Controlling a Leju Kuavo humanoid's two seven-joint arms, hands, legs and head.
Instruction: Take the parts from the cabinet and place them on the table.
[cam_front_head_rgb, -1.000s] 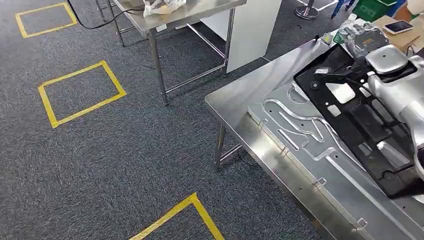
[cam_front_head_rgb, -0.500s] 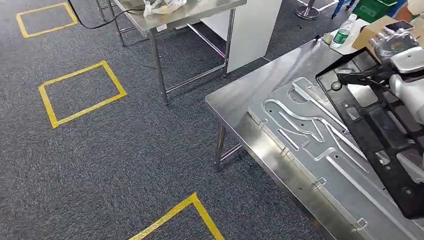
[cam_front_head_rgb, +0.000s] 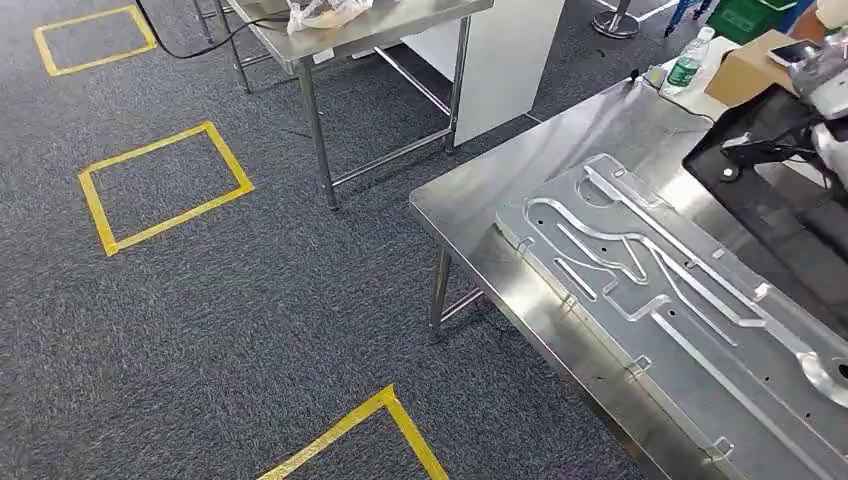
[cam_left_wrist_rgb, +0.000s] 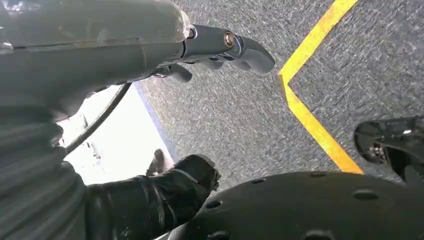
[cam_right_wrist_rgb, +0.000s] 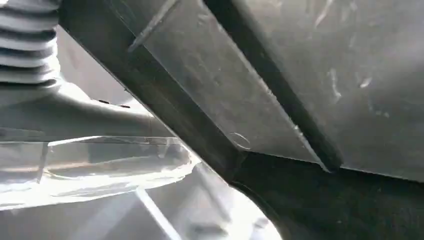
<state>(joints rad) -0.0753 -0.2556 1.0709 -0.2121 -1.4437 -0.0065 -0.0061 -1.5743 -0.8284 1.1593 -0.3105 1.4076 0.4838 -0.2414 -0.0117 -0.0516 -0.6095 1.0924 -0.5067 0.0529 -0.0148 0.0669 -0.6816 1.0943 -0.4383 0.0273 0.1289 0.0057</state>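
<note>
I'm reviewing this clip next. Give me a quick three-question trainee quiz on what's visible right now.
1. True or false: the black panel covers the grooved plate on the steel table.
2. What stands beside the cardboard box? A) a water bottle B) a mug C) a spray can
3. Fill in: the left hand hangs over the carpet, holding ____.

Key: 1 false, the grooves lie bare; 2 A; 3 nothing.
</note>
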